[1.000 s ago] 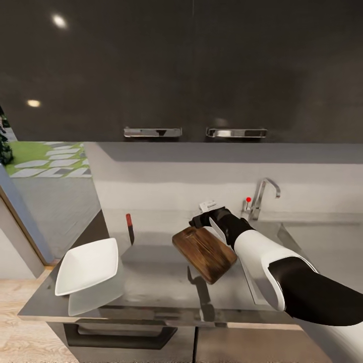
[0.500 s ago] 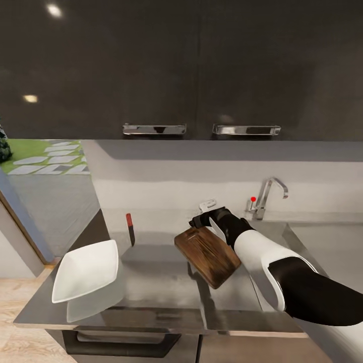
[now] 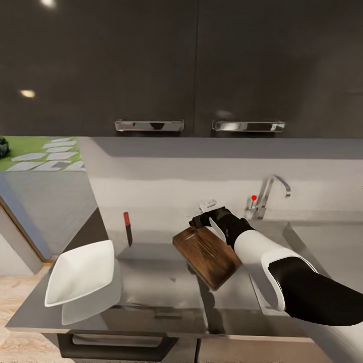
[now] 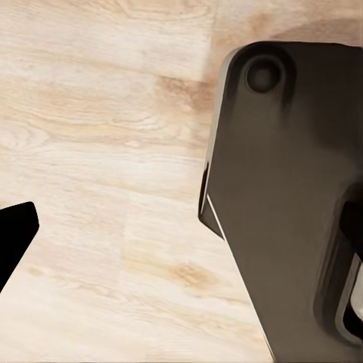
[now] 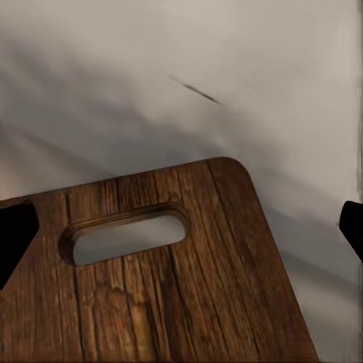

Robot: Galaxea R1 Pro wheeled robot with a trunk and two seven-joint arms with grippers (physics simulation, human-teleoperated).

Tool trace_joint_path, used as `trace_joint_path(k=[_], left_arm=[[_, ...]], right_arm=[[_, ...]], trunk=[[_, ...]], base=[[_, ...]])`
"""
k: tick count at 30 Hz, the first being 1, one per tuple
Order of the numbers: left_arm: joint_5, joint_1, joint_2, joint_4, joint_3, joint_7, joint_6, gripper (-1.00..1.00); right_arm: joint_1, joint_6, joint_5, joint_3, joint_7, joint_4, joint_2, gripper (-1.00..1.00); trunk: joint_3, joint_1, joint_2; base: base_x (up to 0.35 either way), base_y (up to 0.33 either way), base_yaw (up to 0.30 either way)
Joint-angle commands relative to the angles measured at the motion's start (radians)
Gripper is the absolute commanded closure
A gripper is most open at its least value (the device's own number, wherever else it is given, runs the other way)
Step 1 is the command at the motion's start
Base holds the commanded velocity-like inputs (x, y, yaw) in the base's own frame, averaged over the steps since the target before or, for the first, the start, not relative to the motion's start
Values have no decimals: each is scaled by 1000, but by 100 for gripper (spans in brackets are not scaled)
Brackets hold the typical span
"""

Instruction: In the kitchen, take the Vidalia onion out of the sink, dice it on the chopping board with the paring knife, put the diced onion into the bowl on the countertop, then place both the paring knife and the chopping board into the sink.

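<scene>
A grey glossy tabletop point(image 3: 151, 282) runs under dark wall cabinets point(image 3: 151, 65) with chrome handles, above a light wooden floor point(image 4: 98, 113). The sink point(image 3: 322, 247) sits at about 3 o'clock, its tap point(image 3: 267, 194) behind it. The chopping board point(image 3: 206, 254) lies near the centre, its long axis running from 10 to 4 o'clock, slot-handle end toward 10. The right hand point(image 3: 204, 218) hovers over that slot end, its fingers point(image 5: 15, 234) spread apart on either side of the board. The paring knife point(image 3: 127, 228) lies at 9 o'clock, red handle pointing to 12, blade toward 6. The white bowl point(image 3: 80, 272) rests near the 8 o'clock corner. Whether the left hand point(image 4: 11, 234) is apart or together cannot be told
</scene>
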Motion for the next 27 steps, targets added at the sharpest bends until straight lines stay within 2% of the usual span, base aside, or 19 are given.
trace_joint_path(k=[1, 5, 11, 13, 16, 18, 22, 27], left_arm=[[3, 0, -1, -2, 2, 0, -2, -100], [3, 0, -1, -1, 2, 0, -2, -100], [3, 0, -1, -1, 2, 0, -2, -100], [3, 0, -1, -1, 2, 0, -2, -100], [3, 0, -1, -1, 2, -1, -2, -100], [3, -1, -1, -2, 2, -1, -2, -100], [3, -1, -2, -2, 2, -1, -2, -100], [3, 0, -4, 6, 2, -1, -2, -100]], right_arm=[[-1, 5, 11, -1, 6, -1, 0, -100], [-1, 4, 19, -1, 6, -1, 0, -100], [-1, 4, 109, 5, 27, -6, 0, -100], [-1, 4, 143, 9, 54, -10, 0, -100], [-1, 6, 225, 23, 137, -18, 0, -100], [-1, 6, 251, 28, 175, -21, 0, -100], [-1, 5, 275, 34, 256, -36, 0, -100], [-1, 3, 286, 47, 332, -51, 0, -100]], trunk=[[-4, 1, -2], [-7, 1, -2], [-8, 1, -2], [-8, 1, -2], [-8, 1, -2], [-8, 1, -2], [-8, 1, -2], [-8, 1, -2]], base=[[1, -95, 0], [0, -45, 0], [0, -7, 0], [0, -2, 0], [0, 0, 0], [0, 0, 0], [0, 0, 0], [0, 0, 0]])
